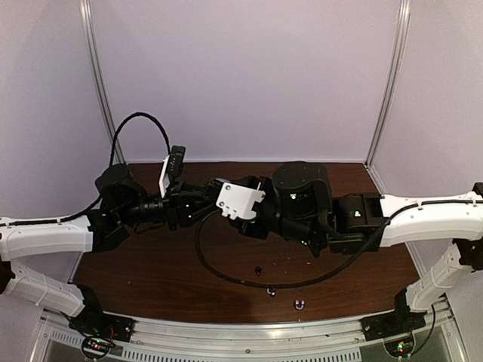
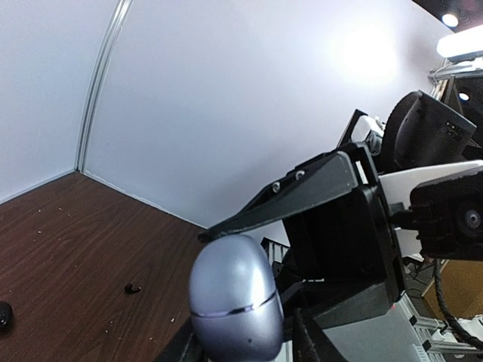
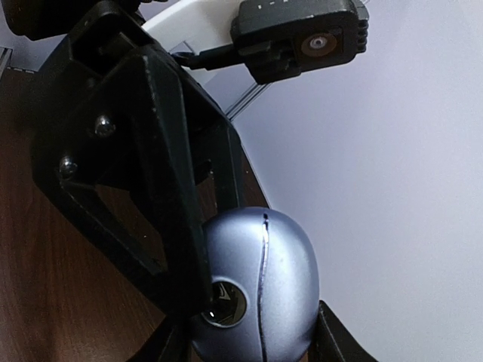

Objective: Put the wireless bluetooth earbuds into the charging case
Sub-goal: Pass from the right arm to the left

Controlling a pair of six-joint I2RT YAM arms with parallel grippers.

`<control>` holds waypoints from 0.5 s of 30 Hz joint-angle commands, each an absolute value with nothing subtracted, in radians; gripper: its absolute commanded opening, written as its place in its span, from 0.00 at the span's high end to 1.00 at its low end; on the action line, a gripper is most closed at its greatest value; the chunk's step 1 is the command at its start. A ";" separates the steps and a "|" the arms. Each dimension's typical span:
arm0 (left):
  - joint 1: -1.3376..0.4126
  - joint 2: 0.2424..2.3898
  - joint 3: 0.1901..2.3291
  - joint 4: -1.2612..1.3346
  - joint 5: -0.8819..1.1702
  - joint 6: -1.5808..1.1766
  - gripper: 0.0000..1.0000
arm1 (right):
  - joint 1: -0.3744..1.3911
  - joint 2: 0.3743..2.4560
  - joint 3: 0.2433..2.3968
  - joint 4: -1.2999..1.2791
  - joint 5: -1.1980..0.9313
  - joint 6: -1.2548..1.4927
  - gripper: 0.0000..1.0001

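A closed lavender-silver charging case (image 2: 234, 302) is held above the table between both grippers, its seam shut. My left gripper (image 2: 238, 343) is shut on its lower half. My right gripper (image 3: 253, 339) is shut on the same case (image 3: 264, 279), and one of its fingers (image 2: 302, 192) rests on the case's top. In the top view the two grippers meet at mid-table, left (image 1: 207, 202) and right (image 1: 226, 210), and hide the case. A black earbud (image 1: 258, 269) and two lavender earbuds (image 1: 271, 290) (image 1: 300, 304) lie on the table in front. A black bud (image 2: 133, 288) shows in the left wrist view.
The brown wooden table (image 1: 189, 294) is walled by pale panels at the back and sides. A black cable (image 1: 226, 275) loops over the table in front of the grippers. A dark object (image 2: 4, 313) lies at the left edge of the left wrist view.
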State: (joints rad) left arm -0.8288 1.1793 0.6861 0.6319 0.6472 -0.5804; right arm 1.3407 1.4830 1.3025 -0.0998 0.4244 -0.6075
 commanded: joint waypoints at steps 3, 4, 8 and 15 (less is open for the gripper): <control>-0.834 1.193 0.681 0.711 0.634 -0.612 0.58 | 1.347 1.479 1.302 -0.062 0.442 -0.621 0.77; -0.834 1.197 0.682 0.709 0.633 -0.615 0.56 | 1.347 1.478 1.302 -0.062 0.442 -0.621 0.77; -0.834 1.206 0.687 0.713 0.628 -0.623 0.51 | 1.347 1.474 1.301 -0.060 0.444 -0.621 0.77; -0.834 1.208 0.689 0.702 0.610 -0.623 0.50 | 1.347 1.470 1.293 -0.061 0.445 -0.618 0.77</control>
